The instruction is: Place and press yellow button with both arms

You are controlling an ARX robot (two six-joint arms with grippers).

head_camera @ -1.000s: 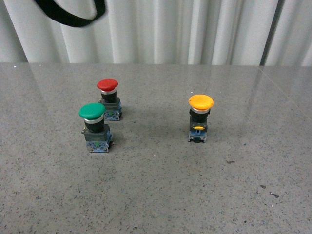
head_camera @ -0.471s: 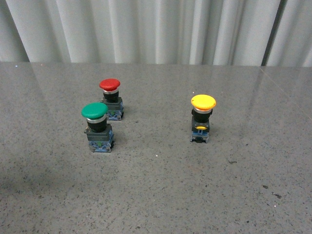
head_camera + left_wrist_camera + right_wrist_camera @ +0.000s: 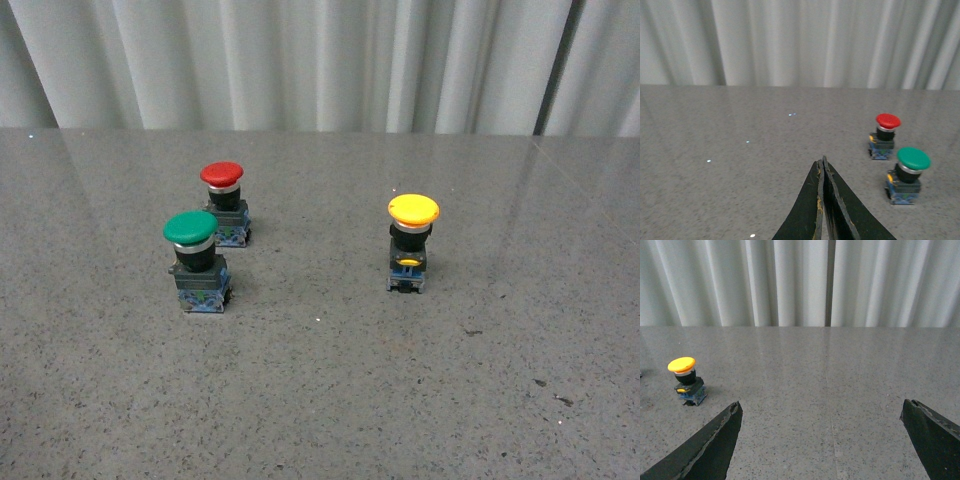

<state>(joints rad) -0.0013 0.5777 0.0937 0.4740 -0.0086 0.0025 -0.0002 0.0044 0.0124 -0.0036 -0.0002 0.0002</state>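
The yellow button point(image 3: 411, 244) stands upright on the grey table, right of centre in the front view, with its yellow cap on top and a yellow tab on its block. In the right wrist view the yellow button point(image 3: 686, 380) is far off to one side of my right gripper point(image 3: 821, 409), which is open with bare table between its fingers. My left gripper point(image 3: 822, 162) is shut with nothing in it, its tips pressed together above the table. Neither arm shows in the front view.
A green-capped button point(image 3: 196, 260) and a red-capped button point(image 3: 224, 203) stand close together on the left of the table; the green-capped button point(image 3: 907, 175) and the red-capped button point(image 3: 884, 136) also show in the left wrist view. White curtains point(image 3: 320, 60) hang behind the table's far edge.
A black cable loop that hung at the top left of the front view one second ago has gone out of view. The three buttons have not moved.
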